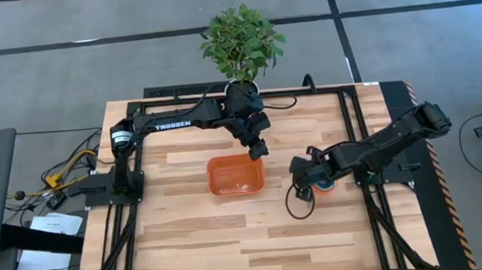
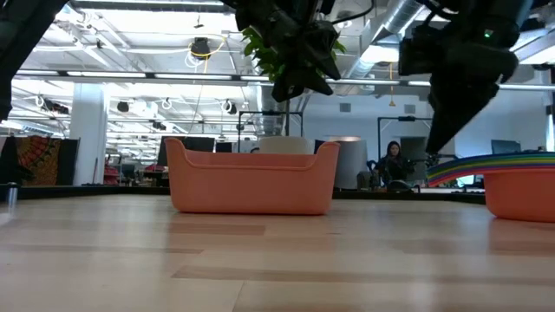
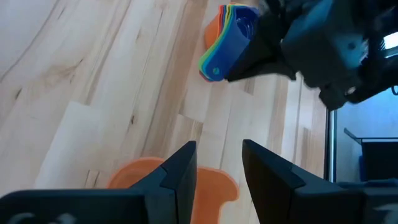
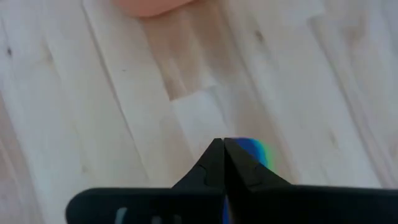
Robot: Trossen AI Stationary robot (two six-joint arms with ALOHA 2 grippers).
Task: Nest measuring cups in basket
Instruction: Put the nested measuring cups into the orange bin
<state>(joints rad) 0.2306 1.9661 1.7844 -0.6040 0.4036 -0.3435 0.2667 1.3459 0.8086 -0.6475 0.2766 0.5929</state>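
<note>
On the pale wooden counter [image 1: 231, 238], the right pincer [image 4: 222, 163] is shut, empty, just by the handles of the stacked measuring cups [image 3: 227, 34], apparently there to lift the whole stack toward the basket [image 1: 235, 175], while the left pincer [image 3: 217, 171] hovers half-spread above the basket.

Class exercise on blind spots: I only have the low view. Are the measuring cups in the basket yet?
Observer: No. From above, the measuring cups sit stacked on the table, apart from the basket.
Operator: Which arm is at them?
Observer: The right gripper, jaws shut at the handles.
Operator: And the left?
Observer: The left gripper hovers over the basket's far edge, jaws open and empty.
</note>
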